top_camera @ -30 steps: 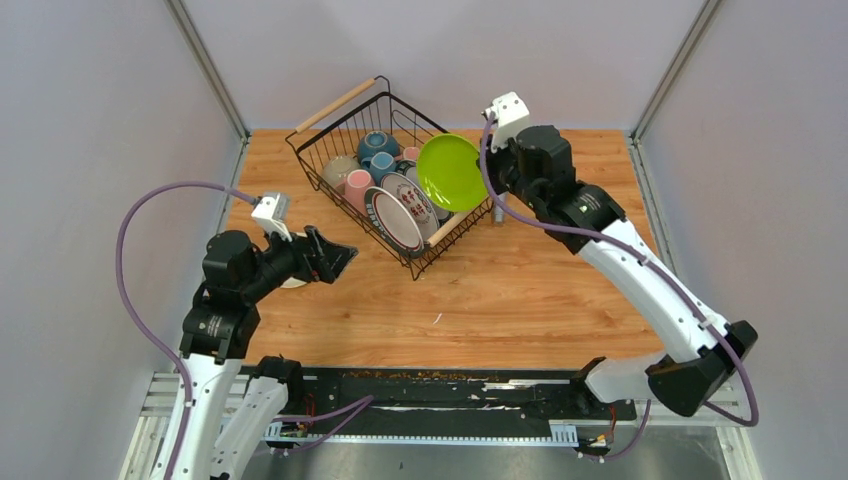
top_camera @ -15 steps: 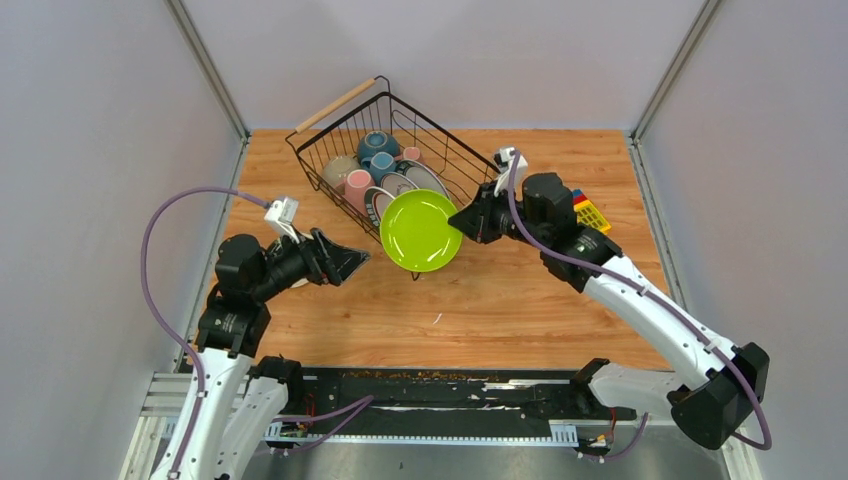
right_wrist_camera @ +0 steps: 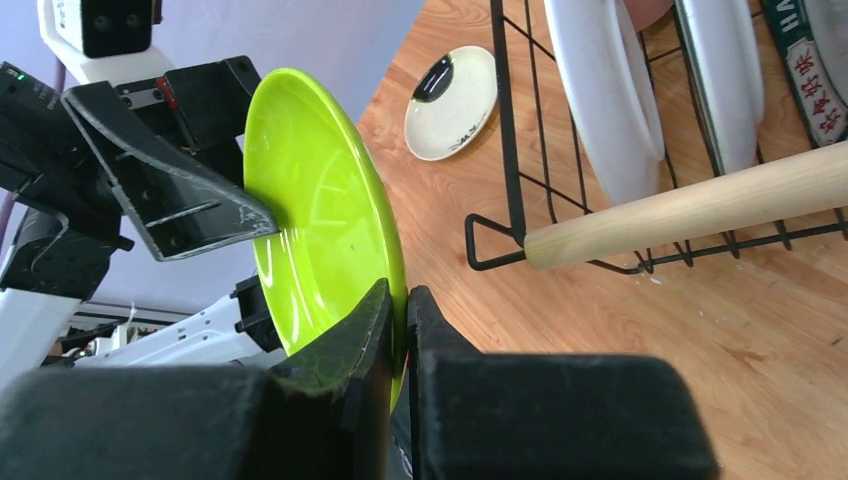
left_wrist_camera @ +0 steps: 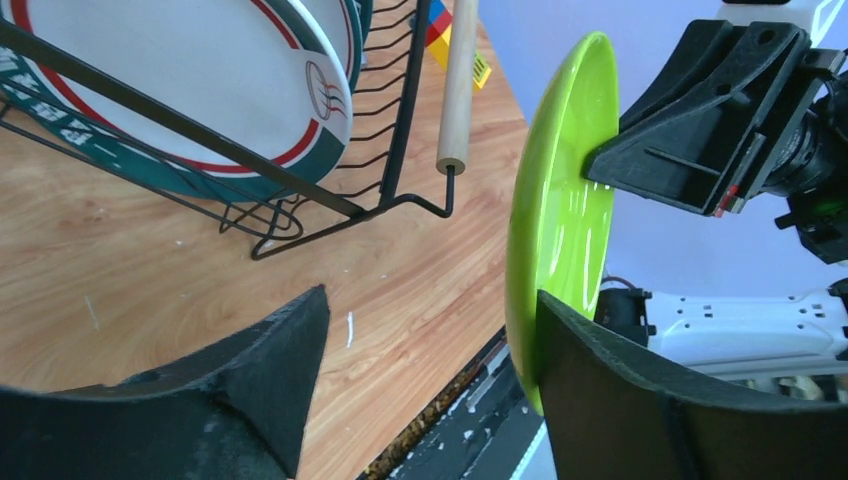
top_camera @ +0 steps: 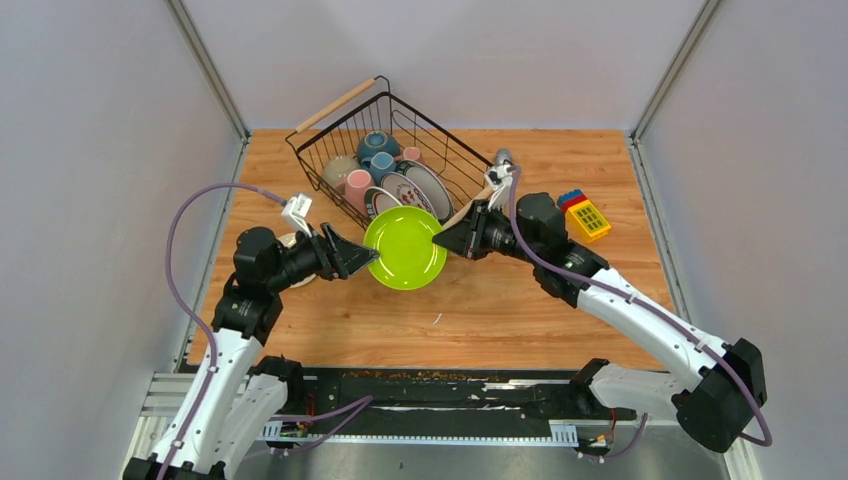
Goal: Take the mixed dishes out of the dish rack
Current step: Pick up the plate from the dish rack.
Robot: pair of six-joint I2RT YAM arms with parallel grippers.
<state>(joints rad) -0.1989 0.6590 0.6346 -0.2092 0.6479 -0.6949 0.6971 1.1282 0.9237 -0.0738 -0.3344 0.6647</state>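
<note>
My right gripper (top_camera: 445,240) is shut on the rim of the lime-green plate (top_camera: 405,247) and holds it roughly flat above the table, in front of the dish rack (top_camera: 330,150). The right wrist view shows the pads clamped on the rim (right_wrist_camera: 400,290). My left gripper (top_camera: 355,258) is open, and the plate's opposite rim (left_wrist_camera: 560,220) is between its fingers (left_wrist_camera: 430,293), close against one finger (left_wrist_camera: 640,390). The rack holds patterned white plates (top_camera: 415,190), a pink mug (top_camera: 358,183), blue-grey mugs (top_camera: 378,147) and a beige bowl (top_camera: 338,168).
A yellow-red-blue toy block (top_camera: 584,215) lies right of the rack, and a grey cylinder (top_camera: 503,157) stands at its right corner. A small beige dish (right_wrist_camera: 450,100) lies on the table behind my left arm. The rack's wooden handle (left_wrist_camera: 458,80) is near both grippers.
My right gripper has carried the green plate out of the rack, down and to the left. My left arm has moved right, and its open fingers now straddle the plate's rim.
</note>
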